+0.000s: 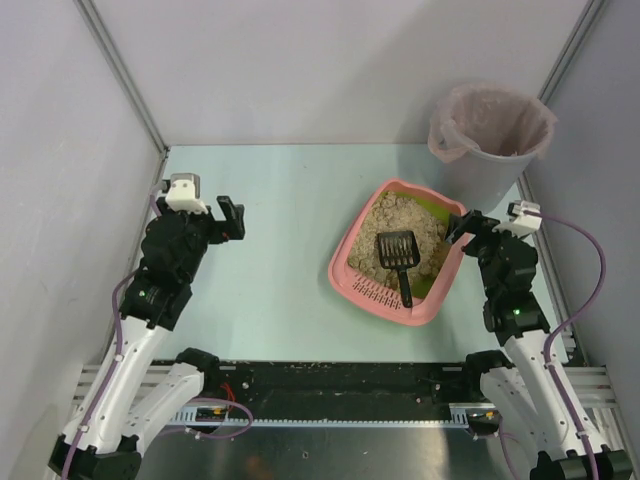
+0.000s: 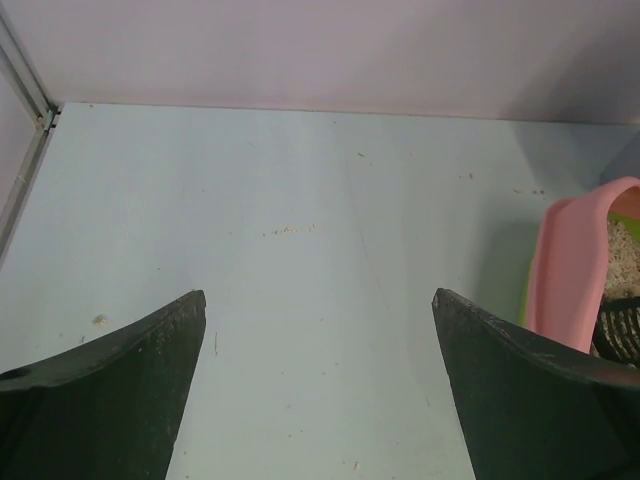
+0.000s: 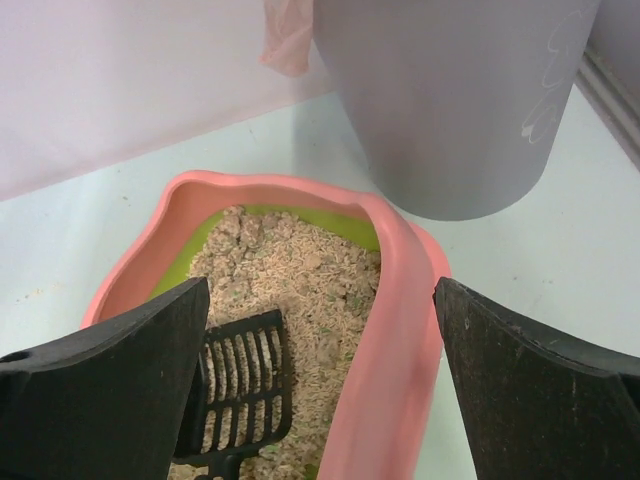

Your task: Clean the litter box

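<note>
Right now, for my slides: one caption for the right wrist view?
Open right gripper facing pink litter box, black scoop inside, grey bucket behind.

You'll see the pale blue-green bench (image 1: pixel 280 290) carrying the pink litter box (image 1: pixel 375 292) right of centre, the grey bucket (image 1: pixel 485 180) just behind it, and stray litter crumbs (image 2: pixel 290 230) further left.

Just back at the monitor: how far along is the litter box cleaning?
Done: nothing yet. The scoop lies in the litter box, unheld. In hand: nothing; left end effector and right end effector are open, the right near the box's rim. Remaining: grasp scoop, sift litter, empty into the bucket.
</note>
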Robot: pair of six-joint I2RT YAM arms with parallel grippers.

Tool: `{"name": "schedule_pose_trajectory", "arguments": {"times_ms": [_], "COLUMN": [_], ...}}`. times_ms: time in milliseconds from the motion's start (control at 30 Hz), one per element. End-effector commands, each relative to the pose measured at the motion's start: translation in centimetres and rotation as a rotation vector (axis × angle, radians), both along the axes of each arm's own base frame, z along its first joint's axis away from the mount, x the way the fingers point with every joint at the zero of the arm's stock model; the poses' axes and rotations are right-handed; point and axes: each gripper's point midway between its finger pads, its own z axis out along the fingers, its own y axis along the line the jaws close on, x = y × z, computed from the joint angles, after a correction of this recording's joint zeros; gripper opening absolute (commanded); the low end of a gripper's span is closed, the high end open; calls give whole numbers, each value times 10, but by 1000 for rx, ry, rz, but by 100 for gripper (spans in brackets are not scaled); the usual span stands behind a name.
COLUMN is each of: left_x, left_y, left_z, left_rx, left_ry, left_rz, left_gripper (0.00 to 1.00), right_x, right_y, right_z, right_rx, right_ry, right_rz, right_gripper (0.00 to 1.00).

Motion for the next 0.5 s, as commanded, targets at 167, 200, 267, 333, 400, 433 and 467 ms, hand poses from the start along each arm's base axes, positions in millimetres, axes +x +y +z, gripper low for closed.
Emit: {"name": "schedule_pose_trajectory", "arguments": {"times_ms": [167,200,267,333,400,433,467], "left_x": [21,26,40,47,58,62,64], "left_y": [-14,-16,-23,-29,-33,-33,-33], "left_z": [60,60,59,56,42,36,28], "left_rx": [-69,-72,-77,-84,-80,-68,-55], "left_ry": [-60,-47,-18,1,43,56,73], "left_rz": [-29,-32,-41,-56,-54,-50,-48], "left_gripper": [100,100,100,100,100,100,100], "right_x": [-6,-5,-10,-11,-19,-23,-29], "right_y": [-5,-3,-4,-2,9,15,25], "right_z": [-3,9,-7,-7,-12,-14,-15], "right_rx": [115,122,125,144,183,200,221], "right_ry": [332,333,435,479,544,560,585], "right_rz": [-87,-84,-105,-110,-65,-40,8], "right_gripper": [100,100,100,100,100,100,99]}}
